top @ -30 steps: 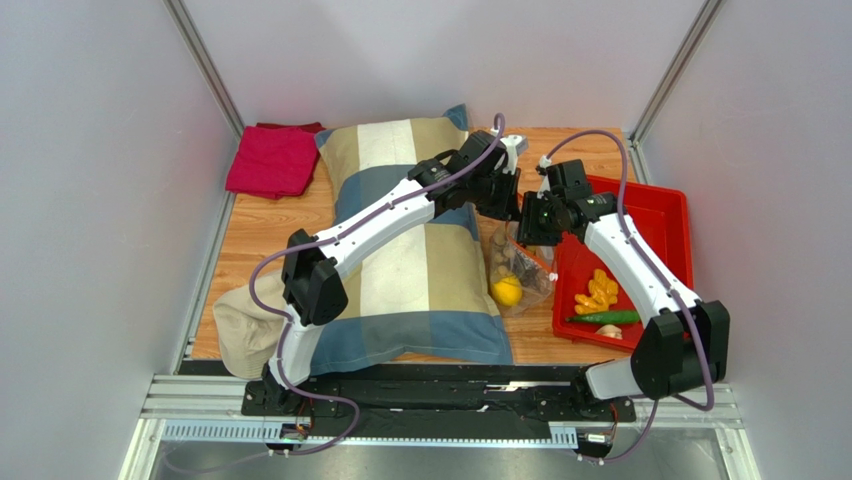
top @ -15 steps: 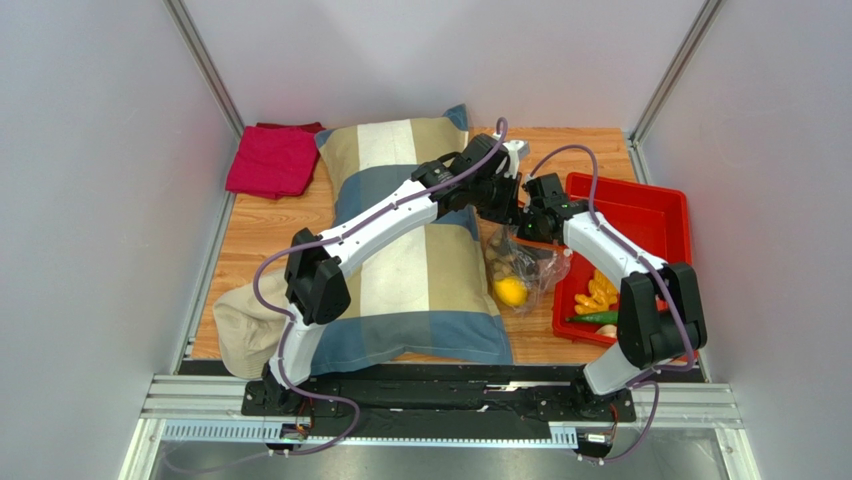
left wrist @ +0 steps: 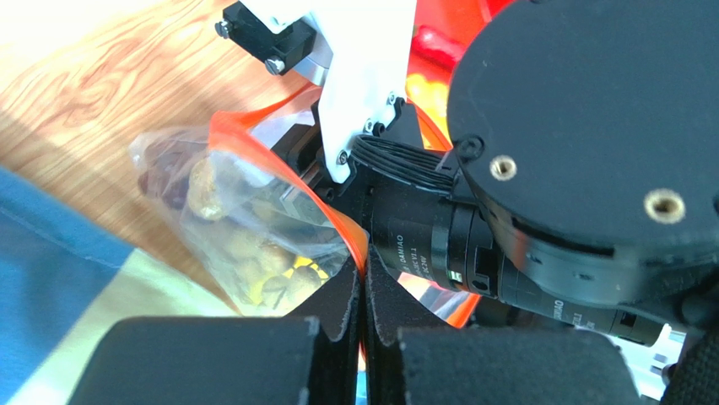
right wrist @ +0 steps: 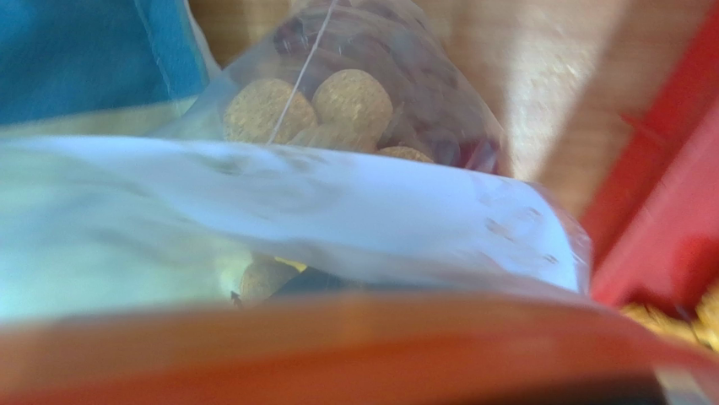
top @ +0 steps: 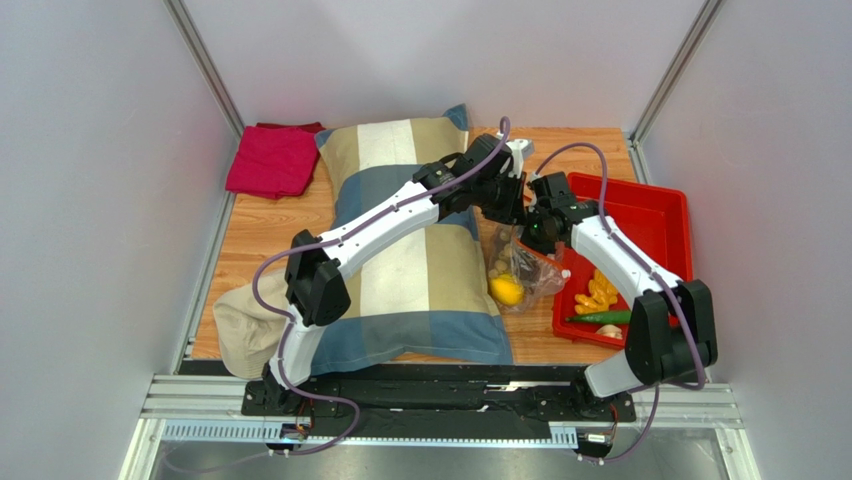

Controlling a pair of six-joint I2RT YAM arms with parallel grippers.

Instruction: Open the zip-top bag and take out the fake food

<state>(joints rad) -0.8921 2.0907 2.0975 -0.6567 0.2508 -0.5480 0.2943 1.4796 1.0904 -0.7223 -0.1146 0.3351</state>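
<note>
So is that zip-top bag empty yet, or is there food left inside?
Not empty. The zip-top bag holds a yellow lemon and round beige pieces, all visible through its clear plastic.

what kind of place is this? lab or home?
Likely a lab test cell, not a home: blank white wall panels, arms bolted to a metal rail at a wooden table, staged props like pillow and zip-top bag.

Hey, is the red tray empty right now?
No, in the top view the red tray holds orange-yellow toy pieces and a long green vegetable at its near end.
</note>
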